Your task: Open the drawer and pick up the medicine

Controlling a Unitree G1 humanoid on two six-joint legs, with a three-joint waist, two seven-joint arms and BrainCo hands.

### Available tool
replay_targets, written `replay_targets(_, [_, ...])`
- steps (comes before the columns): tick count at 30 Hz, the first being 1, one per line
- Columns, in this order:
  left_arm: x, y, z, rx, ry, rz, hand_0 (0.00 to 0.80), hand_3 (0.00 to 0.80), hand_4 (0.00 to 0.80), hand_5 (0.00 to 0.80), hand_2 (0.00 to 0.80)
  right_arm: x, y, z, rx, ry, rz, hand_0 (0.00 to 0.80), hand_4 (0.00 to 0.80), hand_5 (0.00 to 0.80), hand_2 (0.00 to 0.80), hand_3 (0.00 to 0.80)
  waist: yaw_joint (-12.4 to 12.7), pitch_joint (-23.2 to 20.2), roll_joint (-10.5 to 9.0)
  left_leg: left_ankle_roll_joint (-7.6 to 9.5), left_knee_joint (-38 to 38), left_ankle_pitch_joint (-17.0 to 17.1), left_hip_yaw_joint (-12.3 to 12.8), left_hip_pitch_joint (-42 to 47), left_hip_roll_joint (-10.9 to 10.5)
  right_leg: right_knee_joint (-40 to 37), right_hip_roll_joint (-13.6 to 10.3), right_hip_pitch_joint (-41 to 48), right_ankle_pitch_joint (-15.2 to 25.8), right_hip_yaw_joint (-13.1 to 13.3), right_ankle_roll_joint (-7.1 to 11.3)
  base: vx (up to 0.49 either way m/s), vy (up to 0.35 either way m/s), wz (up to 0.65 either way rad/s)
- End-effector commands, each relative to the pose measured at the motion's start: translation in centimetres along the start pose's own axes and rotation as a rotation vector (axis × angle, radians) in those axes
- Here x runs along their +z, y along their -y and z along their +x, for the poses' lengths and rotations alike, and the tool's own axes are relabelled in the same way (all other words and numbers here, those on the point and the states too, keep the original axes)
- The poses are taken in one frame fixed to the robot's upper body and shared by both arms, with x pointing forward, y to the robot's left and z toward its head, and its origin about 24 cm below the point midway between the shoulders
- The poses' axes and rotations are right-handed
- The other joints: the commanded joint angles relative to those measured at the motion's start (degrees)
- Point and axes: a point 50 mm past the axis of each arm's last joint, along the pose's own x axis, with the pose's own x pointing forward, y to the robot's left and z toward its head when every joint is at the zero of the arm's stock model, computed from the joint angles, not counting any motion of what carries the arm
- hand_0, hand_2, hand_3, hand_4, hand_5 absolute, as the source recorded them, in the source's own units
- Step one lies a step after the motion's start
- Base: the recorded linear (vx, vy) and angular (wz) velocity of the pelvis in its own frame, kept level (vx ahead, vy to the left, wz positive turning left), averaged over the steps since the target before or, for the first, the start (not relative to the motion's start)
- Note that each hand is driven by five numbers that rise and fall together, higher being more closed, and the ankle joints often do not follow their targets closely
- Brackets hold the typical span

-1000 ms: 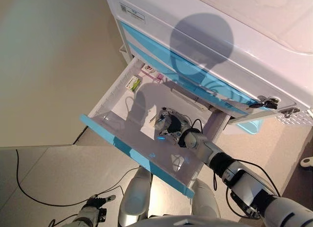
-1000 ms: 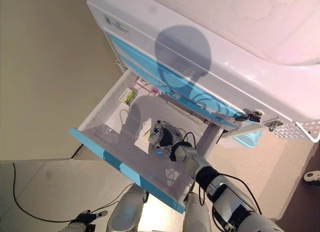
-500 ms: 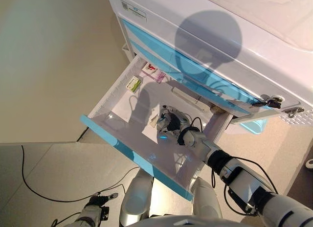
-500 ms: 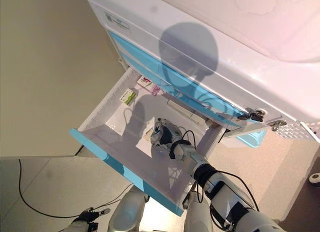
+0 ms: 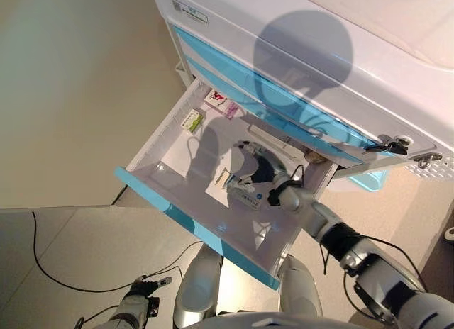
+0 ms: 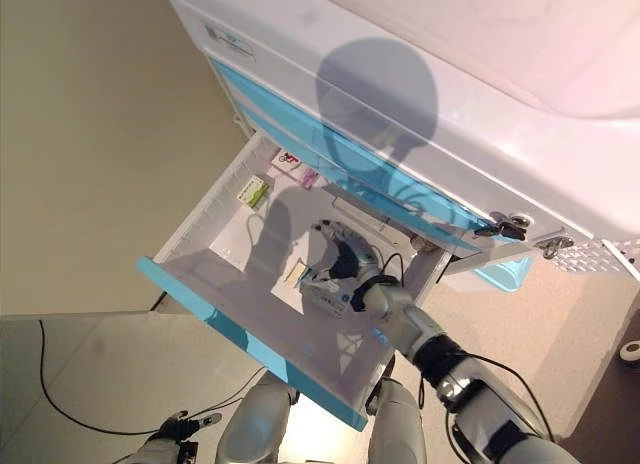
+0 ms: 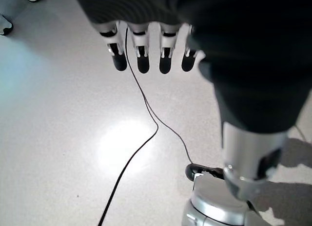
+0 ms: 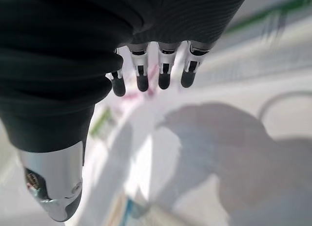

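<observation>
The lowest drawer (image 5: 152, 145) of the white and blue cabinet (image 5: 298, 67) stands pulled out. My right hand (image 5: 259, 170) is inside it over the middle, fingers straight, as its wrist view (image 8: 151, 70) shows. A small printed white medicine box (image 5: 244, 199) lies just under and in front of the hand; I cannot tell if the hand touches it. Its pale end lies beside a sunlit patch of the drawer floor. My left hand (image 5: 135, 307) hangs low by the floor, fingers straight (image 7: 141, 58).
At the drawer's back left lie a green and white box (image 5: 192, 120), a red and white box (image 5: 216, 97) and a pink box (image 5: 230, 109). A long white box (image 5: 274, 143) lies at the back. The drawer's blue front (image 5: 191, 227) juts toward me. A light blue bin (image 5: 374, 180) hangs at the cabinet's right.
My right hand has moved a little toward the drawer's back right. The printed box now shows in front of it.
</observation>
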Motion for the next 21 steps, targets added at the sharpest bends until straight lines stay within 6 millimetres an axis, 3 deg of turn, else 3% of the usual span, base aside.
replay_targets(1, [-1.7,-0.4,-0.1,0.034,-0.065,-0.008,0.000,0.000,0.000,0.000,0.000,2.4,0.8,-0.4,-0.035,0.124,0.068,0.000,0.000,0.000,0.000,0.000,-1.6,-0.3,-2.39,2.95,-1.4,-1.1,2.1,1.1,-3.0,-5.1,0.0,0.0,7.6,1.5,0.97,-0.012,0.013,-0.21])
replay_targets(8, [-1.7,0.2,-0.3,0.015,-0.047,-0.012,0.000,0.000,0.000,0.000,0.000,0.9,1.0,-2.0,-0.024,0.076,0.059,0.000,0.000,0.000,0.000,0.000,-2.6,-0.3,-2.26,3.04,-1.2,-1.2,2.7,1.2,-2.8,-4.9,0.3,-0.1,7.8,2.1,1.00,-0.012,0.013,-0.10])
replay_targets(13, [-1.8,1.1,-0.5,-0.025,-0.027,-0.016,0.000,0.000,0.000,0.000,0.000,-1.2,-1.1,-2.6,0.066,-0.030,0.009,0.000,0.000,0.000,0.000,0.000,-3.0,-0.1,-1.76,3.06,-0.8,-1.5,3.1,1.4,-2.9,-4.6,0.3,-0.2,7.6,2.5,0.95,-0.014,0.012,-0.10])
replay_targets(21, [-2.1,1.6,-0.6,-0.059,-0.017,-0.009,0.000,0.000,0.000,0.000,0.000,-2.1,-3.8,-2.7,0.177,-0.097,-0.043,0.000,0.000,0.000,0.000,0.000,-2.8,0.3,-1.03,3.04,-0.8,-1.2,2.6,0.9,-3.1,-4.6,0.2,-0.2,7.7,2.2,0.83,0.000,0.000,0.00])
